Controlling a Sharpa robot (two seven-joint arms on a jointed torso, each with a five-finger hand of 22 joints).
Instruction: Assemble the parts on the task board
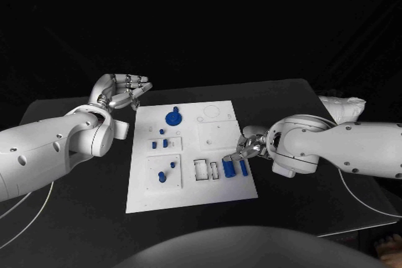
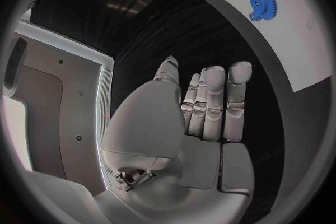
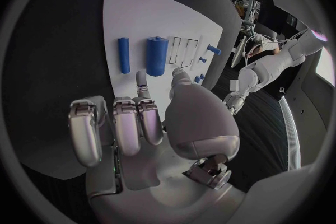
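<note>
The white task board (image 1: 193,189) lies in the middle of the table. On it are a blue gear (image 1: 173,118), small blue pegs (image 1: 161,177) and two blue cylinders (image 1: 244,167) near its right edge. My right hand (image 1: 250,147) hovers at that edge, just beside the cylinders. In the right wrist view its thumb and one finger reach toward the thick cylinder (image 3: 156,56), apart and holding nothing; the thin cylinder (image 3: 124,55) lies alongside. My left hand (image 1: 125,89) hangs off the board's far left corner, fingers partly curled and empty (image 2: 210,112), with the gear (image 2: 263,1) beyond them.
Empty rectangular slots (image 1: 201,169) sit beside the cylinders on the board. Two more small blue pieces (image 1: 161,144) stand in a recess at the board's left. Black table surrounds the board, and a cable (image 1: 369,192) runs along the right side.
</note>
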